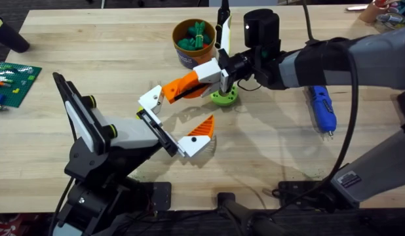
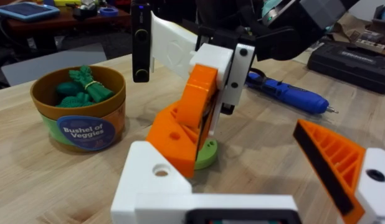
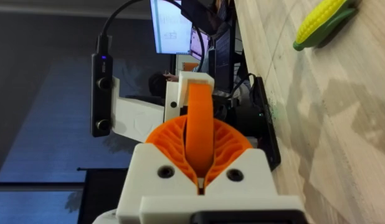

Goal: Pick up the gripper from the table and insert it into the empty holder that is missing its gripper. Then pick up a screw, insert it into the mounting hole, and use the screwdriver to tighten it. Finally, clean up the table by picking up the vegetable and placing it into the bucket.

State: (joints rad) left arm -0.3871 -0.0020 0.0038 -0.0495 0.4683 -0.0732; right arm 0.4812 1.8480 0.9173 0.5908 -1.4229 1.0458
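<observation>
The right gripper (image 1: 189, 85) is clamped on the gripper (image 3: 199, 127), held against the holder (image 1: 156, 131). The left gripper's (image 2: 255, 180) jaws stand apart. The screwdriver (image 1: 322, 110) lies beside the right arm.

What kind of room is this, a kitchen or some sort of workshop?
Probably a robotics lab or workshop: a pale wooden worktable carries a blue pen-shaped electric screwdriver, a round orange-brown toy tub labelled "Bushel of Veggies" and a green building-brick baseplate.
</observation>
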